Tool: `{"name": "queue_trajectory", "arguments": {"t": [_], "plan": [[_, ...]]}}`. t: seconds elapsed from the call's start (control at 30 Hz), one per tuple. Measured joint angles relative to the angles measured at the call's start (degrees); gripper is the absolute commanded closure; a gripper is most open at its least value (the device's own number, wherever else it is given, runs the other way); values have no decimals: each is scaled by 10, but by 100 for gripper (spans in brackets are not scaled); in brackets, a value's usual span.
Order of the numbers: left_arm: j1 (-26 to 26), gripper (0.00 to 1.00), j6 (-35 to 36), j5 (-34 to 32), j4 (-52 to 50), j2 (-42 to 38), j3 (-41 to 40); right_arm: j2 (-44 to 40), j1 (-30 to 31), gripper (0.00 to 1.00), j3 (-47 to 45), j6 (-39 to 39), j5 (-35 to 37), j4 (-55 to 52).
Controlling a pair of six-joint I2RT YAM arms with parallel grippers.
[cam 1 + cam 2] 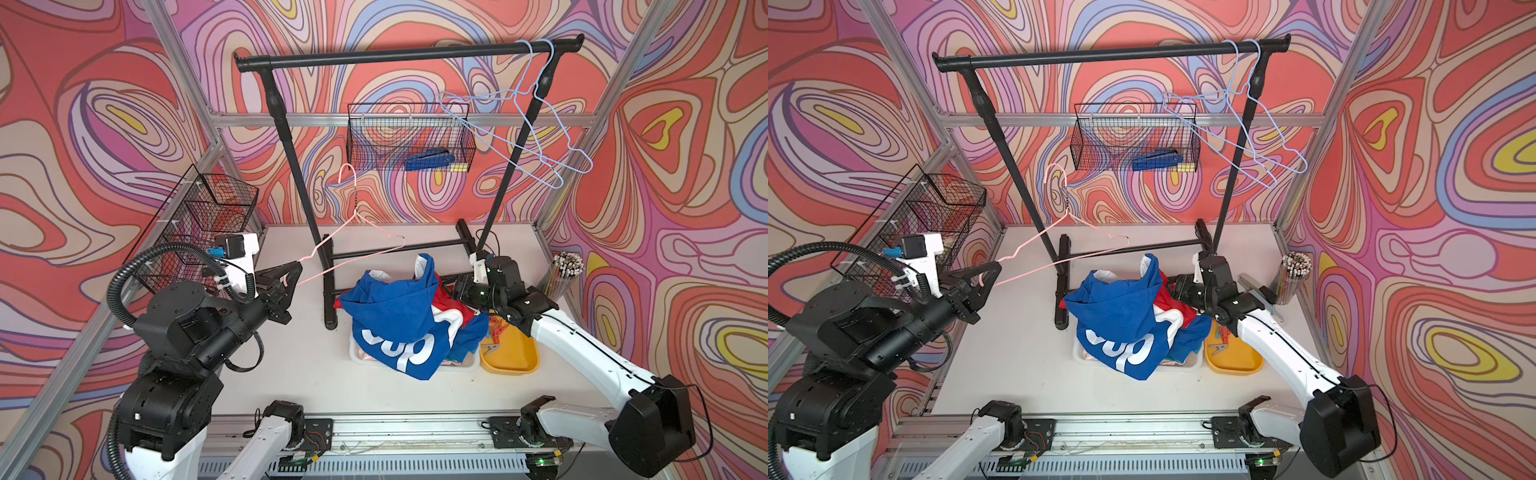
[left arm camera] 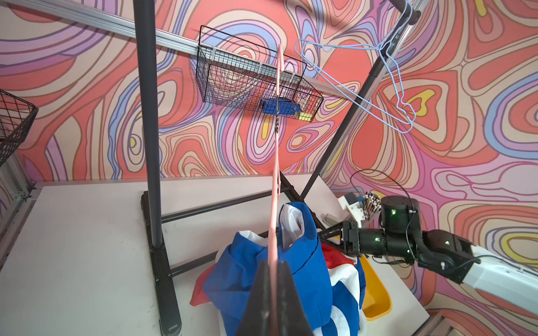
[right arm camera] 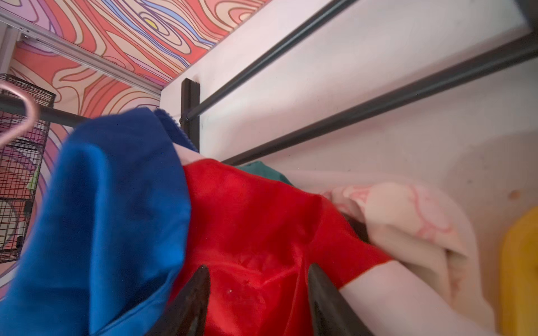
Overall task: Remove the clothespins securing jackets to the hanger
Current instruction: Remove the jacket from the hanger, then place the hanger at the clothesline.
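Left gripper [image 1: 297, 266]: shut on the pink hanger [image 1: 358, 216], pinching the wire at one end corner. In the left wrist view the wire runs straight out between the pressed fingers [image 2: 286, 296]. The hanger is held off the table, hook upward, below the top bar of the black rack [image 1: 407, 56]. Its long wire crosses the rack's left post in both top views. Whether it touches the post cannot be told.

Right gripper [image 3: 259, 279]: low at the far right edge of the jacket heap, jaws apart with a clear gap. Red cloth lies just beyond the tips and nothing is seen clamped. The rack's two floor bars run close behind it.

Jackets: the blue-red-white hooded jacket [image 1: 395, 320] lies on top, spilling over a white tray [image 1: 360, 360] at mid-table. The pink jacket [image 3: 407, 215] and a sliver of the teal jacket [image 3: 259, 170] show underneath at the far side. The heap sits just beside the rack's left foot.

Clothespins [image 1: 496, 329]: orange and grey ones lie in the yellow tray [image 1: 515, 363], just right of the white tray and partly under the right arm.

Room: bare table [image 1: 291, 374] shows between the heap and the front rail, and also left of the rack foot. The right edge is crowded by a cup of pencils [image 1: 567, 270]. Two blue hangers [image 1: 540, 124] hang at the right end of the top bar.
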Motion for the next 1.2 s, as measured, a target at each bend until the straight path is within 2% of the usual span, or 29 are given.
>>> {"name": "queue_trajectory", "arguments": {"t": [0.27, 0.4, 0.5, 0.6, 0.73, 0.83, 0.93, 1.03, 1.2], "plan": [[0, 100, -45, 43, 66, 41, -8, 60, 20, 41, -67, 37, -8, 104], [0, 100, -71, 61, 106, 54, -21, 58, 21, 28, -68, 40, -3, 121], [0, 100, -87, 67, 129, 66, -25, 11, 12, 19, -55, 22, 8, 93], [0, 100, -103, 76, 150, 80, -27, -44, -57, 15, -28, 12, -26, 88], [0, 100, -137, 96, 190, 103, -35, -85, -220, 7, -24, 45, -131, 162], [0, 100, -164, 113, 217, 119, -45, -70, -252, 2, -33, 99, -216, 266], [0, 100, -189, 128, 238, 132, -56, -39, -253, 2, -40, 162, -278, 378], [0, 100, -218, 147, 263, 137, -74, 4, -253, 7, -42, 236, -315, 510], [0, 100, -257, 172, 303, 144, -94, 96, -253, 25, -42, 363, -340, 719]]}}
